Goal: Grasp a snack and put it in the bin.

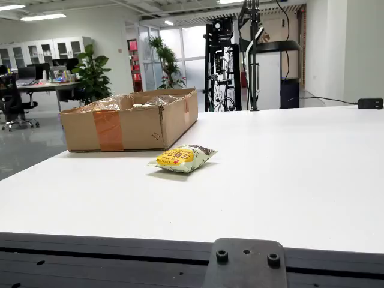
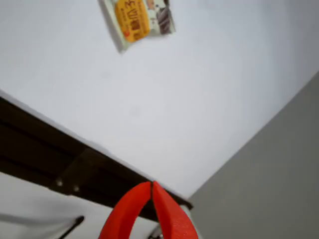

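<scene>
In the view from the side, the snack packet is lying flat on the white table, a little left of the middle of the frame. It is yellow and pale green, and its printed letters are too small to read. Just behind it, toward the upper left, the cardboard box is standing open on the table, apart from the packet; what is lying inside the box is hidden by its front wall. The working arm and its pincer are not showing in this view. A dark mounting plate is sitting at the bottom edge, cut off by the frame.

In the view that rides on the gripper, the gripper is showing at the bottom middle of the frame. Its two red fingers are meeting at their tips, so it is closed, and it is holding nothing. Their lower parts are cut off by the frame. The packet is lying at the top of the frame, partly cut off, well apart from the pincer.
</scene>
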### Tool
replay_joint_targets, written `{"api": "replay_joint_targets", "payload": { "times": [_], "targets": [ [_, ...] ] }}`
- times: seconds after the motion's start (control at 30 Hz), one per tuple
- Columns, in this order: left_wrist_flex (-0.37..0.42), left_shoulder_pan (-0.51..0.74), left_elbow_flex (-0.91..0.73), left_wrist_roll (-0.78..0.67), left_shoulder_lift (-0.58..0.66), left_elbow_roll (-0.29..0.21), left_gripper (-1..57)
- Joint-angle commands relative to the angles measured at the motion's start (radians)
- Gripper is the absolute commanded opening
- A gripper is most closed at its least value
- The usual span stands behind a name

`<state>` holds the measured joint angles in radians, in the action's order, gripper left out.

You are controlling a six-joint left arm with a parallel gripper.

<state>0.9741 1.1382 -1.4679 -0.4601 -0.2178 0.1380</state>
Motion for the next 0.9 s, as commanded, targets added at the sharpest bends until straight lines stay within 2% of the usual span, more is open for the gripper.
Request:
{"api": "replay_joint_targets", "payload": {
  "times": [0.03, 0.53, 0.7, 0.9],
  "targets": [
    [-0.003, -0.005, 0.000, -0.010, 0.000, 0.001, 0.0],
    [-0.044, 0.001, 0.000, -0.082, -0.001, 0.001, -0.3],
    [-0.100, -0.012, 0.000, -0.193, -0.002, 0.004, -0.3],
    [-0.144, -0.045, 0.001, -0.410, -0.011, 0.017, 0.1]
  ]
}}
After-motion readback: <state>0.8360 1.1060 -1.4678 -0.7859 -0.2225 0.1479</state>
